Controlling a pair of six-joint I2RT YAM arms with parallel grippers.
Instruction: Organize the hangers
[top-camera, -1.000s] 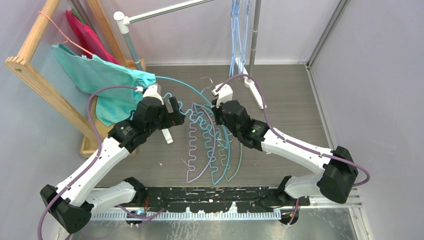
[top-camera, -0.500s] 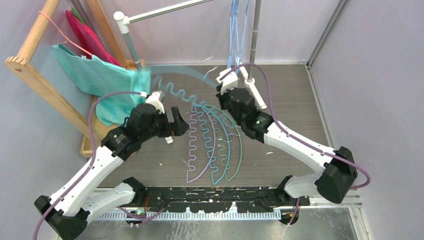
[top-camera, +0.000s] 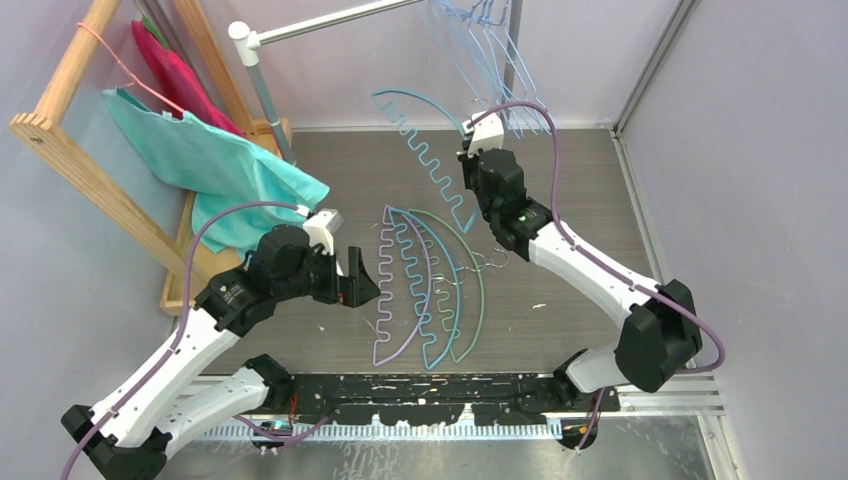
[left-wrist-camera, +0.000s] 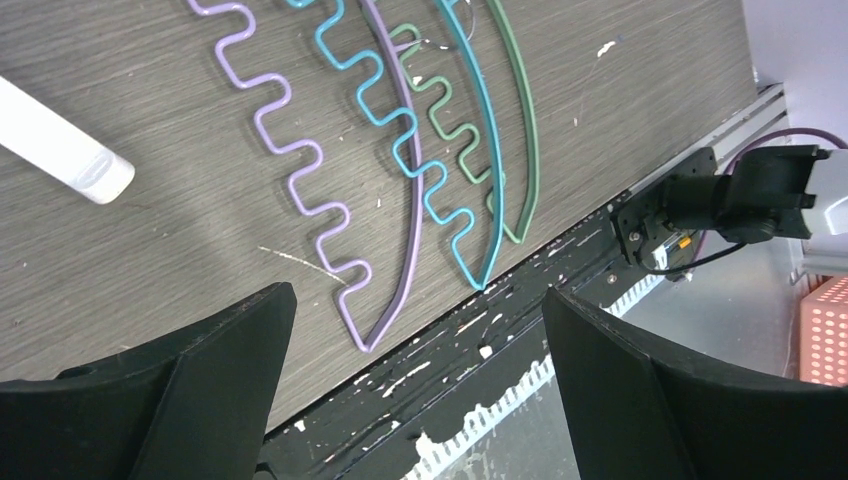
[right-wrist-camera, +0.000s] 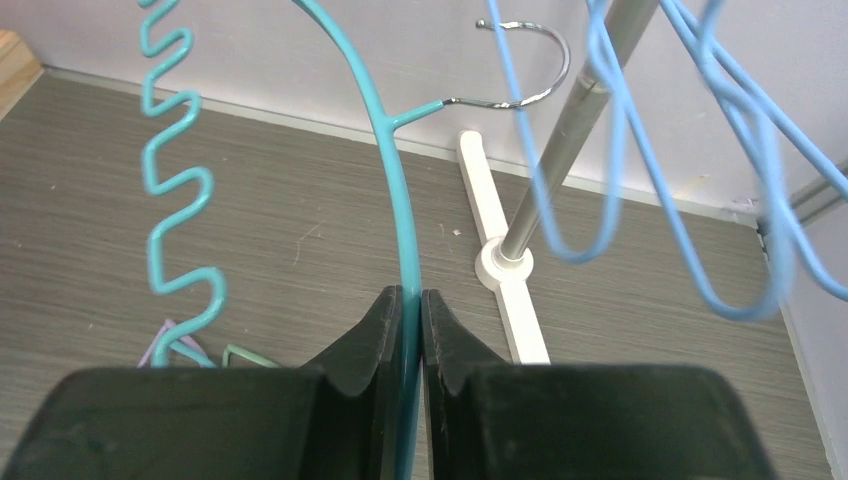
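Your right gripper (right-wrist-camera: 407, 300) is clamped on the teal hanger (right-wrist-camera: 402, 200) at its arch, holding it off the table. Its hook sits just beside the grey upright pole (right-wrist-camera: 563, 150), among hanging light blue hangers (right-wrist-camera: 776, 240). Your left gripper (left-wrist-camera: 417, 295) hangs spread wide above three lying hangers (left-wrist-camera: 497, 180).

The teal hanger (right-wrist-camera: 400, 205) looks like smooth, faintly glossy plastic, its hook (right-wrist-camera: 480, 102) polished metal. The fingers (right-wrist-camera: 365, 335) of the right gripper (right-wrist-camera: 410, 295) are matt black plastic. The tabletop (top-camera: 580, 190) shows a matt grey wood grain; the rack (top-camera: 100, 195) is bare wood, draped with soft teal cloth (top-camera: 200, 160).
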